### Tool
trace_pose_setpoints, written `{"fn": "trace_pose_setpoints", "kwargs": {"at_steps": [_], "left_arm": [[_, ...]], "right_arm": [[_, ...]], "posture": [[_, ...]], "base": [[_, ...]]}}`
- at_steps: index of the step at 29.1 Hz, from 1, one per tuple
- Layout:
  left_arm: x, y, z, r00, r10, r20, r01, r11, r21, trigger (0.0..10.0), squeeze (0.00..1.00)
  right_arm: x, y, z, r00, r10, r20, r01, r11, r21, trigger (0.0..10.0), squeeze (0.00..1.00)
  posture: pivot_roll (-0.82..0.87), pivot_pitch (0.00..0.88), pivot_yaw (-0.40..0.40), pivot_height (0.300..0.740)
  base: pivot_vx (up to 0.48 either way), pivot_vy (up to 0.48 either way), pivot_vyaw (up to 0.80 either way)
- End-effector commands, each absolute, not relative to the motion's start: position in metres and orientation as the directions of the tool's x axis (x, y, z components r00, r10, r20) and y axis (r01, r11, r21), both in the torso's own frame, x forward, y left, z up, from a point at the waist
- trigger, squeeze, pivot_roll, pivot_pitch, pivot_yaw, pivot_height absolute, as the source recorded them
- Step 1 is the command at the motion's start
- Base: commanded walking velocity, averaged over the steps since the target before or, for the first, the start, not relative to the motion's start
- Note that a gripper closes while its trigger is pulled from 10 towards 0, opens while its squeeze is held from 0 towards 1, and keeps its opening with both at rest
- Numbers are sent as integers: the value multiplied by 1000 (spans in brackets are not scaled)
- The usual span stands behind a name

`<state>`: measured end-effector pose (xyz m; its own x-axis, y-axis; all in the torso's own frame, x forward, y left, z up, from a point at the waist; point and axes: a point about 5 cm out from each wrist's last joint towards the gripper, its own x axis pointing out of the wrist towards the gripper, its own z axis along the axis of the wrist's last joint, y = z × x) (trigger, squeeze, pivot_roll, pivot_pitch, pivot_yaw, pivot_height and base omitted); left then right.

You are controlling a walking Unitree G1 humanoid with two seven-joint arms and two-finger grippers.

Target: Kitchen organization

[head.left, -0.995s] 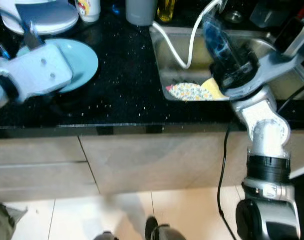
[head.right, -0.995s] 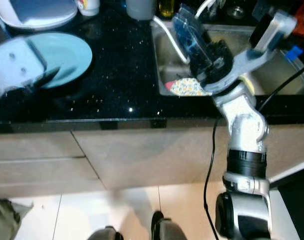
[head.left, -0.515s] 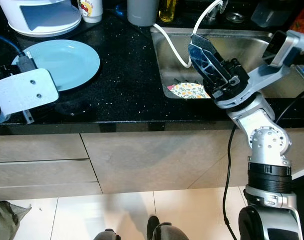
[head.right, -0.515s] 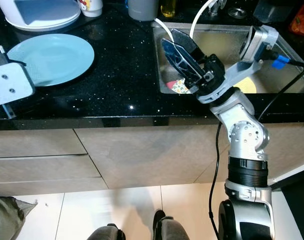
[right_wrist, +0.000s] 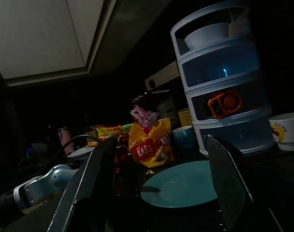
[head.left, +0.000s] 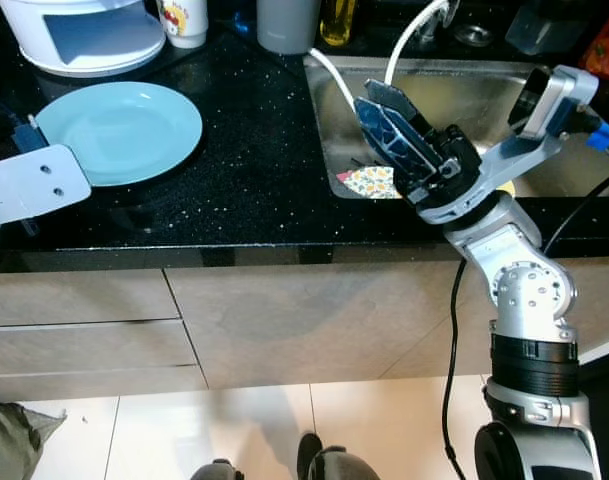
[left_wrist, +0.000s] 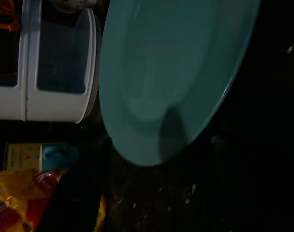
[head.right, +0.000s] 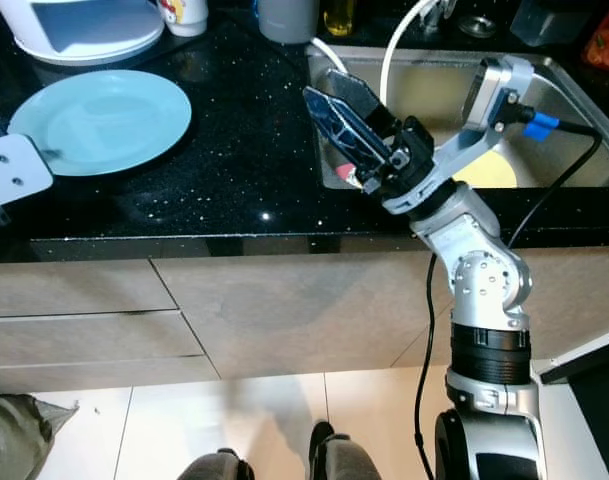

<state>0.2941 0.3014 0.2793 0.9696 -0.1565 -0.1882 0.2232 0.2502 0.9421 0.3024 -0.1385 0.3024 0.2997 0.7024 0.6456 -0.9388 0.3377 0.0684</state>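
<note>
My right claw (head.right: 336, 108) hangs above the left part of the sink (head.right: 544, 75), its two fingers spread wide with nothing between them, pointed towards the teal plate (head.right: 102, 120). That plate lies flat on the black counter (head.right: 244, 150), well off to my claw's left, in front of the white tiered storage rack. I judge I am lined up to reach for it. My left arm sits just beside the plate's near rim; its fingers' state I cannot tell, the wrist view being dark.
</note>
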Motion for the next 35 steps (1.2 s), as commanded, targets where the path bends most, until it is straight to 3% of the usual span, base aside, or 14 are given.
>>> {"fn": "trace_pose_setpoints", "kwargs": {"at_steps": [1, 25, 27, 28, 29, 30, 34, 35], "left_arm": [[298, 298, 254, 946, -176, -271, 310, 260, 914, 0, 0], [323, 289, 244, 953, -261, -156, 228, 274, 934, 0, 0], [323, 281, 254, 946, -313, -85, 200, 358, 912, 0, 0], [323, 281, 254, 946, -313, -85, 200, 358, 912, 0, 0], [322, 266, 273, 917, -398, 36, 185, 501, 846, 0, 0], [321, 260, 280, 899, -431, 84, 190, 554, 811, 0, 0], [317, 245, 297, 839, -509, 192, 235, 657, 717, 0, 0], [308, 225, 315, 739, -599, 309, 335, 724, 603, 0, 0]], "right_arm": [[298, -139, 306, 294, 705, 645, -935, 352, 41, 10000, 0], [297, -137, 303, 299, 718, 629, -934, 356, 38, 10000, 0], [297, -135, 303, 289, 719, 632, -938, 344, 37, 10000, 0], [297, -135, 303, 289, 719, 632, -938, 344, 37, 10000, 0], [296, -133, 304, 271, 720, 638, -945, 324, 35, 10000, 0], [296, -132, 304, 262, 721, 642, -948, 315, 34, 10000, 0], [294, -128, 305, 245, 724, 646, -955, 295, 31, 10000, 0], [293, -123, 304, 228, 722, 654, -962, 271, 35, 10000, 0]], "posture": [[160, 117, -25, 740], [140, 83, -36, 740], [142, 80, -42, 740], [142, 80, -42, 740], [143, 78, -44, 740], [143, 78, -44, 740], [143, 77, -45, 740], [145, 79, -45, 740]], "base": [[0, 0, 0], [0, 0, 0], [0, 0, 0], [0, 0, 0], [0, 0, 0], [0, 0, 0], [0, 0, 0], [0, 0, 0]]}}
